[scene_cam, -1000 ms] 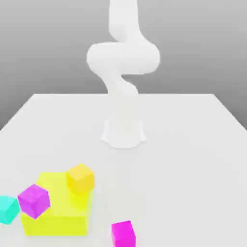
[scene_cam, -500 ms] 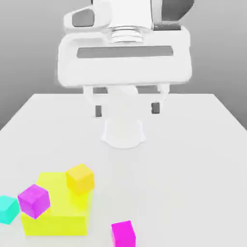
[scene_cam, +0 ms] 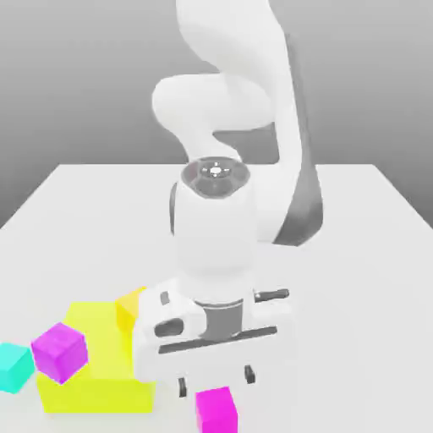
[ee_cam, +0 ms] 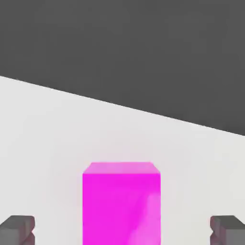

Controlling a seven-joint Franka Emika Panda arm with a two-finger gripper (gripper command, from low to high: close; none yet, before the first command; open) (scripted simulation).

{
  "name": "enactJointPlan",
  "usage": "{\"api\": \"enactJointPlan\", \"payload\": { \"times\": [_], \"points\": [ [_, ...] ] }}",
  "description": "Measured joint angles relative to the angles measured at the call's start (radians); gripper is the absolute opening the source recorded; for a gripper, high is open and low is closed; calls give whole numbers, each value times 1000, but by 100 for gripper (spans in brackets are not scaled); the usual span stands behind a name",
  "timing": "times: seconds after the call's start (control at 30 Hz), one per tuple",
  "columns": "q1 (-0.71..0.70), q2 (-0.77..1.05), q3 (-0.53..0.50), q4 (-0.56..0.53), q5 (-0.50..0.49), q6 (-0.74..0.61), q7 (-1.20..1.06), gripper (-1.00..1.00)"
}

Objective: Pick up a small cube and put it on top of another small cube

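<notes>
We are hovering the gripper [scene_cam: 216, 382], fingers spread wide, over the hot-pink cube [scene_cam: 216, 409]; descending centred should seat both pads evenly.

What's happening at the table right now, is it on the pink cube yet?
The arm has its gripper right above the pink cube at the near edge of the table. In the hand view the fingers stand open, wide of the cube on both sides, so nothing is grasped yet. At the exterior view's left, an orange cube and a violet cube sit on the yellow block, with a cyan cube beside it.
</notes>
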Motion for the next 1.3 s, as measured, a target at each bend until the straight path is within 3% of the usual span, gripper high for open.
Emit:
{"api": "enactJointPlan", "payload": {
  "times": [0.03,0.07,0.33,0.6,1.0,1.17,1.2,1.3],
  "points": [
    [-4,36,5,7,4,29,-3,0],
    [-7,58,9,11,6,46,-5,-100],
    [-4,32,5,6,1,25,-1,-100],
    [-24,-245,-46,-85,-34,-161,26,-100],
    [-180,-674,-122,-290,-130,-382,99,-100],
    [-187,-576,-137,-340,-118,-235,89,-100],
    [-186,-547,-139,-346,-115,-199,86,100],
    [-186,-547,-139,-346,-114,-199,86,100]
  ]
}}
